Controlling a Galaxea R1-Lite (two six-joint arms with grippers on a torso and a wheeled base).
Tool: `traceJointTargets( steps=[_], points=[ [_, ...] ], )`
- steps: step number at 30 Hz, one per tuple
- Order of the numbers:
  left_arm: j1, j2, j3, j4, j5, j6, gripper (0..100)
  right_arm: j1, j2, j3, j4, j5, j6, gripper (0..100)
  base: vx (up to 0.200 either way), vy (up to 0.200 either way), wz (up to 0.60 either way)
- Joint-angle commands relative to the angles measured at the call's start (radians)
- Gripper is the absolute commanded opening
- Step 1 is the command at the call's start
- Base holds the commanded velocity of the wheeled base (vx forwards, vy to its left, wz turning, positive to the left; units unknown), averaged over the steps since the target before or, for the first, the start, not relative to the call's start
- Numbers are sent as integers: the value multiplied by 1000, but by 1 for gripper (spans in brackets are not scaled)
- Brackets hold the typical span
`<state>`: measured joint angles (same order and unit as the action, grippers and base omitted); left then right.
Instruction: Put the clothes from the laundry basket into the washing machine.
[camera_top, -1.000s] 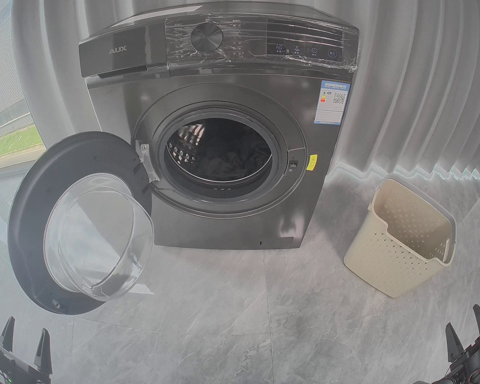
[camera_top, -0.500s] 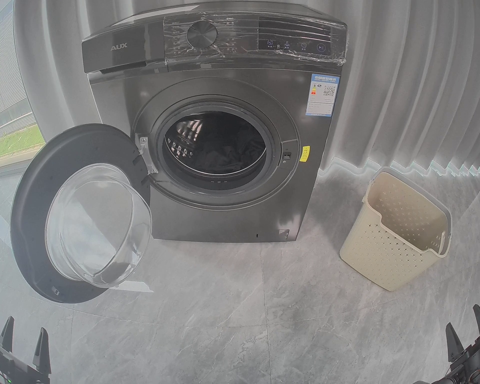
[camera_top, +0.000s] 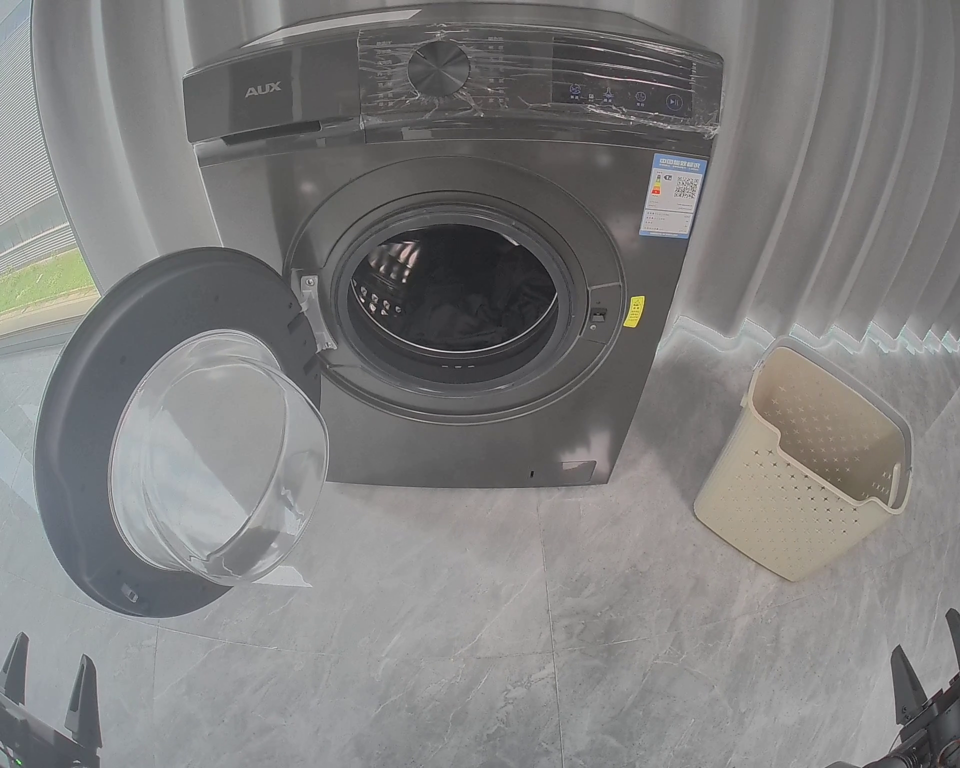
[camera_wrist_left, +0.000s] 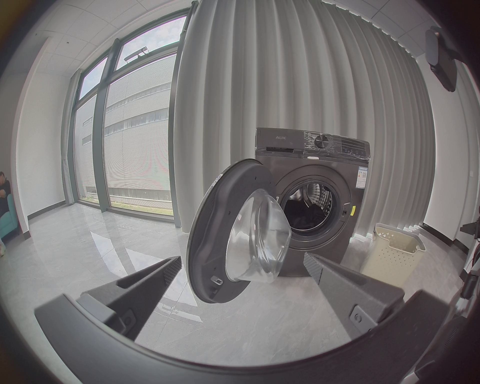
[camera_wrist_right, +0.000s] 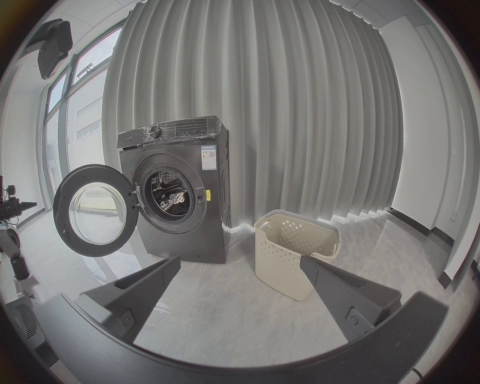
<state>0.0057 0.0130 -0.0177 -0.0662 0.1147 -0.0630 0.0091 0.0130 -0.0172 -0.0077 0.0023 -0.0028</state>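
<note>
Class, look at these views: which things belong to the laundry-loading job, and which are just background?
Job: washing machine, its open door, dark clothes in the drum, laundry basket, left gripper, right gripper.
Background: curtain, window, tiled floor.

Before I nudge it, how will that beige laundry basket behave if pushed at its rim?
The laundry basket looks empty and perforated, so probably light. On the glossy floor it would likely slide; a push high on its rim might tip it.
</note>
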Motion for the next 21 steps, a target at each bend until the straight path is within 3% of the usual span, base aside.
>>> traceJointTargets(
  steps=[1, 4, 8, 17, 21],
  points=[
    [0, -10, 18, -1, 0, 0, 100, 0, -13, 17, 0, 1, 0, 100, 0, 200, 0],
    [0, -10, 18, 0, 0, 5, 100, 0, -13, 17, 0, -1, -2, 100, 0, 200, 0],
    [0, -10, 18, -1, 3, 9, 100, 0, -13, 17, 2, 1, -3, 100, 0, 0, 0],
    [0, -10, 18, 0, 3, 17, 100, 0, -13, 17, 0, -1, -3, 100, 0, 0, 600],
    [0, -10, 18, 0, 3, 15, 100, 0, -13, 17, 2, -1, -2, 100, 0, 0, 0]
  ],
)
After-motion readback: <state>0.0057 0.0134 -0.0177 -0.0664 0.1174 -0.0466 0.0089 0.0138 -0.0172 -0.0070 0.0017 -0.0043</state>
